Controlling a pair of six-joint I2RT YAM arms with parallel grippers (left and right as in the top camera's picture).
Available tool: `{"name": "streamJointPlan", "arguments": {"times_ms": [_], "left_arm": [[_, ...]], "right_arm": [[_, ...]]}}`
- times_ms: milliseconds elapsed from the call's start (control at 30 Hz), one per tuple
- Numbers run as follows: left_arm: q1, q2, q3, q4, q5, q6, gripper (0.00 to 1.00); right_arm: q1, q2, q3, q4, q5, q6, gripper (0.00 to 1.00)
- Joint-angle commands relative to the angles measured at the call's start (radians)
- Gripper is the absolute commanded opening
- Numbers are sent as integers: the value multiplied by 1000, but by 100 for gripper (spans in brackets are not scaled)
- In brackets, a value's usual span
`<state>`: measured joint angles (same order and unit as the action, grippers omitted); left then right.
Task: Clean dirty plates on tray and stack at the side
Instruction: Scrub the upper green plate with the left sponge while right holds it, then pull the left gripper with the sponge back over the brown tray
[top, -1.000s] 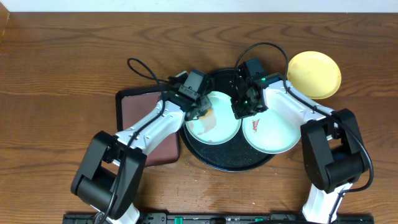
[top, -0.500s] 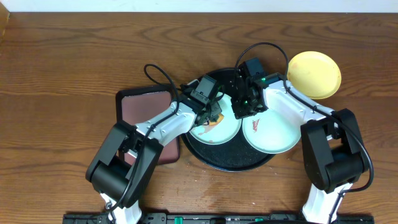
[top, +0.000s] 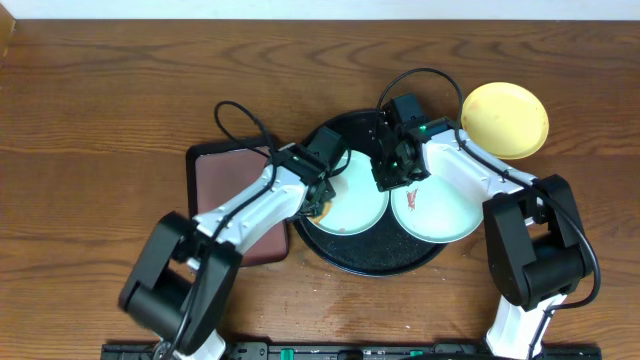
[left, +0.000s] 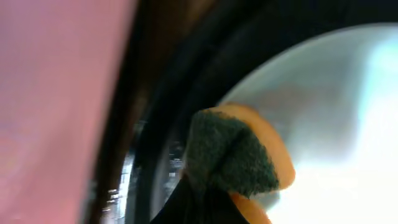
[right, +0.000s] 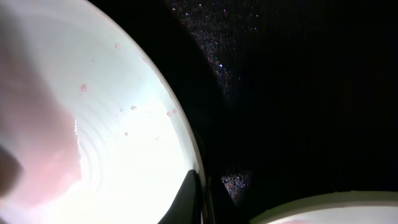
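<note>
- Clamps the sponge (left: 233, 155) shut in the left gripper (top: 322, 198), pressed on the left mint plate (top: 355, 205), centre frame.
- Rests the closed right gripper (right: 202, 194) at that plate's upper-right rim.
- Lies in the black tray (top: 370, 260); smeared mint plate (top: 437, 215) right, yellow plate (top: 505, 120) upper right on the bench (top: 100, 120).
- Seems light, stiff, slick: take by the rim.

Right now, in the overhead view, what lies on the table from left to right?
Maroon tray → left mint-blue plate → right mint-blue plate → yellow plate. The black tray underlies both mint-blue plates, so it is left unplaced.
</note>
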<state>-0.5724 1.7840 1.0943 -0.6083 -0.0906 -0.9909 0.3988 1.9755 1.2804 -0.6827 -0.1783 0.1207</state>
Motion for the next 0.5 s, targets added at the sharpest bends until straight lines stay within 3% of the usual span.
{"name": "streamJointPlan", "arguments": {"times_ms": [0,233,400,467], "left_arm": [[7,-90,-9,-31,-205,6,7],[37,-284,-9,-61,-251,21,8],[153,-447,-9,-177,-251,32,7],[214,-485,-10,-222,-247,104,7]], "right_arm": [[8,-10,-2,-11,40,-21,1],[9,-25,1,-3,-39,5,1],[9,-90,18,0,-56,5,1],[9,-132,21,11,-34,5,1]]}}
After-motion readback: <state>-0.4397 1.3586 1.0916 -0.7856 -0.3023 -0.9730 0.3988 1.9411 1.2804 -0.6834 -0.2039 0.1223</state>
